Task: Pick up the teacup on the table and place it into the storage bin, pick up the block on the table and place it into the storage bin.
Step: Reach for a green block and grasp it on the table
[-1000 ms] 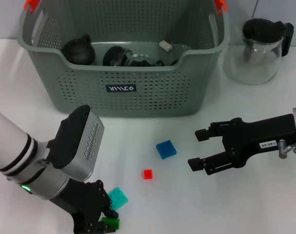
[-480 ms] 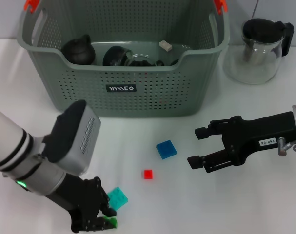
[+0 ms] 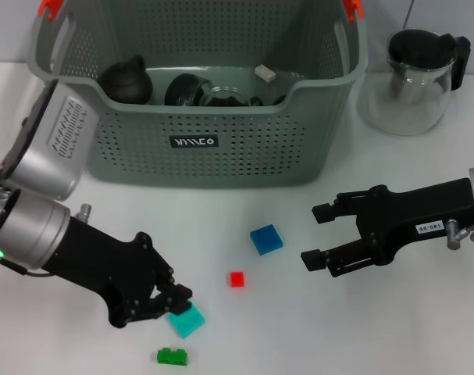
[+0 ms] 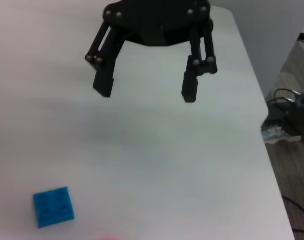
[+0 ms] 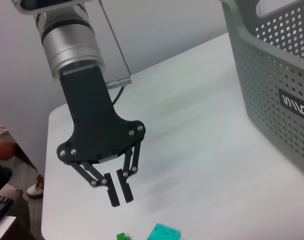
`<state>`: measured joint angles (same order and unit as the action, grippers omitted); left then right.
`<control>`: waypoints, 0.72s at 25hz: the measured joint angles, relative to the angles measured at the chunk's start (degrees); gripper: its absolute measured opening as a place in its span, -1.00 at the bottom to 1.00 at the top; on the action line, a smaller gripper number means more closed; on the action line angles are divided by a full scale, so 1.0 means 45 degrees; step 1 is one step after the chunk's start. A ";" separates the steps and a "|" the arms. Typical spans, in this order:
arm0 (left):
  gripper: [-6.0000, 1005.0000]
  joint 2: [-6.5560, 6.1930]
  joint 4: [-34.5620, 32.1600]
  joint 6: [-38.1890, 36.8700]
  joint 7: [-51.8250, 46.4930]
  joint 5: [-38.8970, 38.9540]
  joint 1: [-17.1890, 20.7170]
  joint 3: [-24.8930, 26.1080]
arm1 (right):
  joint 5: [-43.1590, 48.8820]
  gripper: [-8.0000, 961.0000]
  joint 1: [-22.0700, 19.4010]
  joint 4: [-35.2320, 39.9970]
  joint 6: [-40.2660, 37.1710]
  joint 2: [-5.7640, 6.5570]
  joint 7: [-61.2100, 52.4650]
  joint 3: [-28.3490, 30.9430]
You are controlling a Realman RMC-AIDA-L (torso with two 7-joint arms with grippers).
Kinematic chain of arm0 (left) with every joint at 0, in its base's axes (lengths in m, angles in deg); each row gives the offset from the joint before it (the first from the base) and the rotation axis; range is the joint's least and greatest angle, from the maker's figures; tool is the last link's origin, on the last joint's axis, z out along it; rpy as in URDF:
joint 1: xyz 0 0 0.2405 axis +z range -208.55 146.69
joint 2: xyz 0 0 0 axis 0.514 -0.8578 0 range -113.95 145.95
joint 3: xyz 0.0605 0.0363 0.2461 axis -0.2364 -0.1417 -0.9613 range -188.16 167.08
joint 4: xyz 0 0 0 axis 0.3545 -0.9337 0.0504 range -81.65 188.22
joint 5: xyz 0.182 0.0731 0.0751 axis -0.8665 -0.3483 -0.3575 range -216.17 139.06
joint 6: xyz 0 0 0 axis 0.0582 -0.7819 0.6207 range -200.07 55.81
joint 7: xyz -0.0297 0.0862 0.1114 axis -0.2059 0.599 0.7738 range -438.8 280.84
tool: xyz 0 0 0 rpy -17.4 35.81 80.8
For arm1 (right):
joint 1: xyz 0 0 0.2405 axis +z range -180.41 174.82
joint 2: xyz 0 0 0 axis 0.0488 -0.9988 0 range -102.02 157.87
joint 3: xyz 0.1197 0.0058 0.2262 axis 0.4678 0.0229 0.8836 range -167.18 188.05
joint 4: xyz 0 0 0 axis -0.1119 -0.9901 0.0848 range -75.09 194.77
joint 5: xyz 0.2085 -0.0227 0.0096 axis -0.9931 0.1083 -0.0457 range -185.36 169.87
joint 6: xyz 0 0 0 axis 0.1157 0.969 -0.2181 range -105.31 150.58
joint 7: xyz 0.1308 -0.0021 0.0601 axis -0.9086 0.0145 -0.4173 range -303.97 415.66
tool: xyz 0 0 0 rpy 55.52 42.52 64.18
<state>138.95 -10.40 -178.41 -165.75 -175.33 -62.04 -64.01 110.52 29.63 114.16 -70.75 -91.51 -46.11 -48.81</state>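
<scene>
Teaware (image 3: 126, 80) seemingly sitting in the storage bin (image 3: 315, 82) already; blocks (image 3: 266, 239) waiting on the table (image 3: 424, 328); left gripper (image 5: 119, 192) hovering nearly closed, empty; right gripper (image 3: 313, 237) gaping wide.

Grey-green bin, bright blocks on a white table

The storage bin (image 3: 197, 133) is grey-green, dotted with perforations, with red-orange clips and a black label lettered white. On the white table (image 3: 393, 328) lie a blue block (image 3: 265, 239), a red block (image 3: 236, 279), a teal block (image 3: 187, 320) and a green block (image 3: 172, 357). Both grippers are black.
</scene>
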 joint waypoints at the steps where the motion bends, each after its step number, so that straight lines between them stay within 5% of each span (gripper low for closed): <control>1: -0.82 -0.0024 0.0000 0.0000 0.0002 -0.0025 0.0023 0.0006 | 0.0002 0.97 0.0000 0.0000 -0.0001 0.0000 0.0000 0.0000; 7: -0.79 -0.0032 -0.0444 -0.0566 -0.0153 -0.0320 0.0100 -0.0098 | 0.0022 0.97 0.0001 0.0001 -0.0009 0.0022 -0.0034 0.0000; 10: -0.78 0.0184 -0.0960 -0.0576 -0.0184 -0.0994 0.0166 -0.0275 | 0.0026 0.97 0.0001 0.0000 0.0001 0.0050 -0.0042 0.0000; 15: -0.76 0.0310 -0.1488 -0.0215 -0.0493 -0.1523 0.0344 -0.1822 | 0.0028 0.97 0.0002 0.0000 0.0052 0.0044 -0.0048 0.0000; 18: -0.57 0.0318 -0.1630 0.0255 -0.1064 -0.1953 0.0399 -0.3030 | 0.0029 0.97 0.0006 0.0001 0.0093 0.0040 -0.0142 0.0001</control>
<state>140.39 -17.74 -177.26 -170.54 -184.12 -60.24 -77.65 110.65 29.66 114.16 -70.34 -91.33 -46.75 -48.80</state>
